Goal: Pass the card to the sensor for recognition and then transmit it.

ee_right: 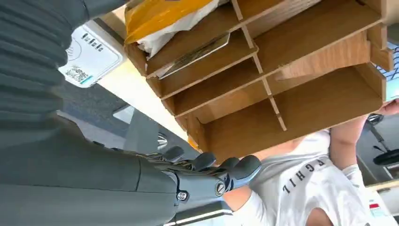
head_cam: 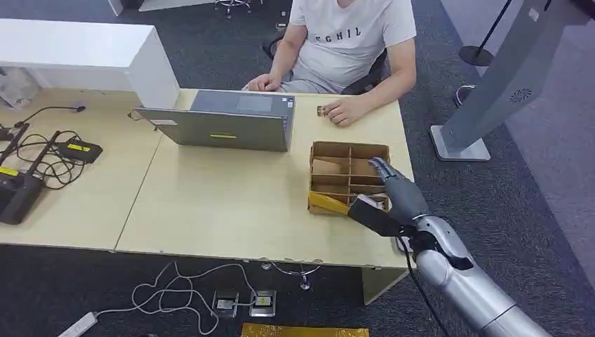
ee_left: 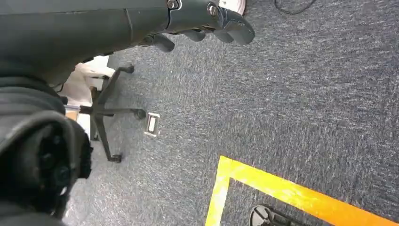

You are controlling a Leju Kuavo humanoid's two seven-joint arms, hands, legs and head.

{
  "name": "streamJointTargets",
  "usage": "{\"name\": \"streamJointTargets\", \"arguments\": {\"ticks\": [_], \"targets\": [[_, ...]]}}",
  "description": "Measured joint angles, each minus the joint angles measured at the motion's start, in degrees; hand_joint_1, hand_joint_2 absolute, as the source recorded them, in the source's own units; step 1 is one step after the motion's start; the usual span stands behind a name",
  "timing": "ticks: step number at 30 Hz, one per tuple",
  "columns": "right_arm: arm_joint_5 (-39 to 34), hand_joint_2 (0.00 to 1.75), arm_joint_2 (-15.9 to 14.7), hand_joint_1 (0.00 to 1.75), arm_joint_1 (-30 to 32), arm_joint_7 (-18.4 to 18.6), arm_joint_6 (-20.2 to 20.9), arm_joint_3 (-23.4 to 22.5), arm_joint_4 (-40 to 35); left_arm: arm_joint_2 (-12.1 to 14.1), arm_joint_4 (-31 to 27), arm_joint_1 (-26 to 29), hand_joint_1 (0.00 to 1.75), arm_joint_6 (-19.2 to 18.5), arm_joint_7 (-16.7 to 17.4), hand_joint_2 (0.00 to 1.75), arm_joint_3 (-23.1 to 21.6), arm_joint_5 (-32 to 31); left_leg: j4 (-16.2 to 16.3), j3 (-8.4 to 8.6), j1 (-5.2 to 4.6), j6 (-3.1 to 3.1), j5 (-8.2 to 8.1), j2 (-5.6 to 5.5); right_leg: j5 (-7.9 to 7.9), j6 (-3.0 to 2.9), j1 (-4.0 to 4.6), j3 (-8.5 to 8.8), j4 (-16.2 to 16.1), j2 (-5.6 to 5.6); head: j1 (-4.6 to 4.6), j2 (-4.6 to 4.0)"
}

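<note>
- The right hand point(head_cam: 393, 189) hovers over the wooden tray point(head_cam: 317, 156) at the desk's point(head_cam: 210, 203) three-o'clock side; its fingers point(ee_right: 235, 167) lie loosely side by side and hold nothing.
- The card point(ee_right: 195, 56) (a thin grey-edged slip, as far as the wrist view tells) leans on edge in a tray compartment, beside the one holding a yellow packet point(ee_right: 160, 14).
- Judged light, stiff and slick, it will likely need pinching by a raised edge, since a thin card gives little to grip.
- The sensor point(ee_right: 91, 56), a white pad, sits on the desk just beside the tray, near the robot.
- The left hand point(ee_left: 207, 23) hangs over carpet with its fingers open, empty.
- A person sits at twelve o'clock behind a laptop point(head_cam: 224, 123).
</note>
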Motion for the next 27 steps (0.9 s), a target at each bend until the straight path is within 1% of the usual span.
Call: {"name": "streamJointTargets", "arguments": {"ticks": [13, 18, 23, 27], "targets": [[-0.5, 1.75, 1.0, 0.0, -0.6, 0.0, -0.5, 1.5, 1.9, 0.0, 0.0, 0.0, 0.0, 0.0, 0.0, 0.0, 0.0, 0.0, 0.0, 0.01, 0.0, 0.0, 0.0, 0.0, 0.0, 0.0, 0.0, -0.01, 0.0, 0.01, 0.0, 0.0], [1.5, 1.75, 1.2, 0.0, -1.0, 0.2, -0.9, 2.2, 2.7, 0.0, 0.0, 0.0, 0.0, 0.4, 0.6, 0.0, 0.0, 0.1, 0.0, 0.01, 0.0, 0.0, 0.0, 0.0, 0.0, 0.0, 0.0, -0.01, 0.0, 0.01, -0.02, 0.0], [2.5, 1.75, 1.3, 0.0, -1.6, -0.4, -0.9, 2.9, 3.9, -0.1, 0.0, 0.0, 0.0, 0.7, 0.9, 0.0, 0.0, 0.2, 0.0, 0.01, 0.0, 0.0, 0.0, 0.0, 0.0, 0.0, 0.0, -0.01, 0.0, 0.02, 0.0, 0.0], [6.1, 1.75, 1.5, 0.0, -2.4, -1.5, -2.4, 3.5, 5.3, -0.3, 0.0, 0.0, 0.0, 0.9, 1.1, 0.0, 0.0, 0.3, 0.0, 0.01, 0.0, 0.0, 0.0, 0.0, 0.0, 0.0, 0.0, -0.01, 0.0, 0.01, 0.02, 0.0]]}}
